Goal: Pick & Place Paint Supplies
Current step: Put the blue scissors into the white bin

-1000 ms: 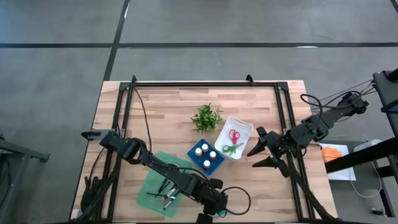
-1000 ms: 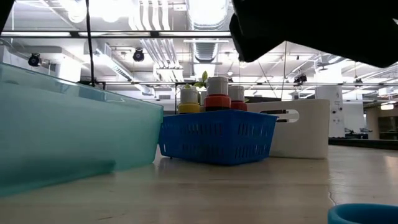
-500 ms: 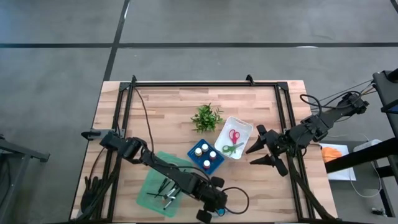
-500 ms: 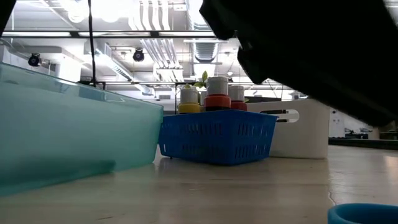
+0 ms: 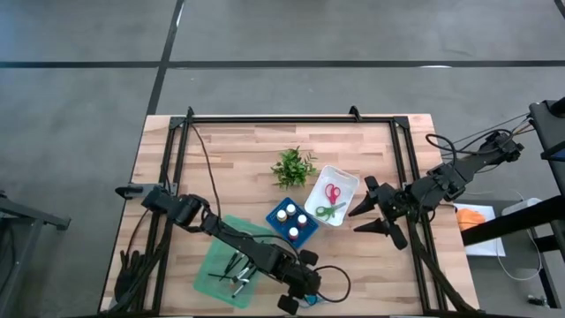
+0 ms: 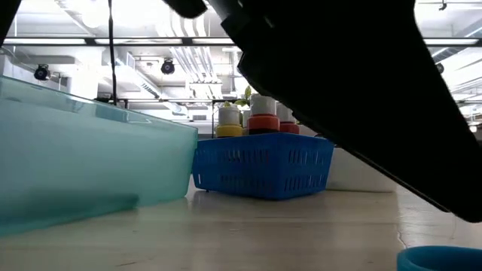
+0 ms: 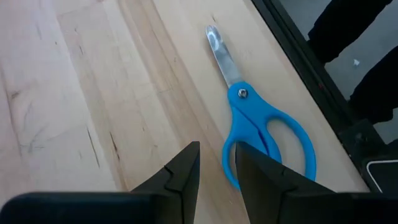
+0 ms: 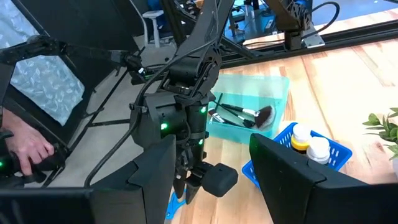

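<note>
Blue scissors (image 7: 258, 134) flat on the table, just beside the left end effector (image 7: 214, 163), fingers slightly spread

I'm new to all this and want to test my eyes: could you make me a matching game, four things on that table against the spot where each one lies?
Things:
1. blue scissors
2. red scissors
3. paint bottles
4. brushes

Places:
A. blue basket
B. bare wood by the table's near edge, under the left pincer
C. teal tray
D. white tray

Pairs: 1-B, 2-D, 3-A, 4-C
</note>
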Motion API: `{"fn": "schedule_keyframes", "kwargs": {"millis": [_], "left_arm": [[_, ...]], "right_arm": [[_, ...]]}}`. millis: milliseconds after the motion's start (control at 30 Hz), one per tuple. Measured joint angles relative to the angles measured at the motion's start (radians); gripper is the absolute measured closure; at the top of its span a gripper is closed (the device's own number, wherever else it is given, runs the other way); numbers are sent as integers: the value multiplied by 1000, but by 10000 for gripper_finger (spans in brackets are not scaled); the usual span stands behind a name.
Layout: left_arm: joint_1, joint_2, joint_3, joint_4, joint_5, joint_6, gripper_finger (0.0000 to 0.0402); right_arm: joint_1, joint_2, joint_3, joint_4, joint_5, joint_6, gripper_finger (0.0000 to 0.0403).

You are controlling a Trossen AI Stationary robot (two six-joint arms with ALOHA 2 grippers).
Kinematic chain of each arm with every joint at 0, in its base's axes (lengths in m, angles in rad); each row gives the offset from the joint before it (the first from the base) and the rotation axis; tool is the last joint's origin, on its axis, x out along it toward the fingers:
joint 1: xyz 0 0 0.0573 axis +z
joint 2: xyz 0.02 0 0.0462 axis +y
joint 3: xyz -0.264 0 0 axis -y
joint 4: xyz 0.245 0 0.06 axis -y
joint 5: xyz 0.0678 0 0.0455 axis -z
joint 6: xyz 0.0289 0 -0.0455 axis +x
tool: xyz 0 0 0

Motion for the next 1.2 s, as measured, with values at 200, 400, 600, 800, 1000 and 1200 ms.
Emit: {"fn": "schedule_keyframes", "kwargs": {"millis": [200, 400, 600, 800, 1000, 1200], "left_arm": [[1, 0, -32, 28, 23, 26, 288], [2, -1, -62, 46, 26, 52, 288], [4, -2, -91, 81, 30, 63, 288], [6, -5, -107, 82, 12, 43, 306], [19, -6, -108, 75, 18, -21, 387], [24, -5, -97, 71, 26, -65, 397]], "right_arm": [[0, 0, 0, 0, 17, 0, 200], [0, 0, 0, 0, 26, 0, 200], [0, 0, -1, 0, 28, 0, 200], [0, 0, -1, 0, 52, 0, 200], [0, 3, -1, -1, 53, 0, 200], [0, 3, -1, -1, 60, -2, 200]]}}
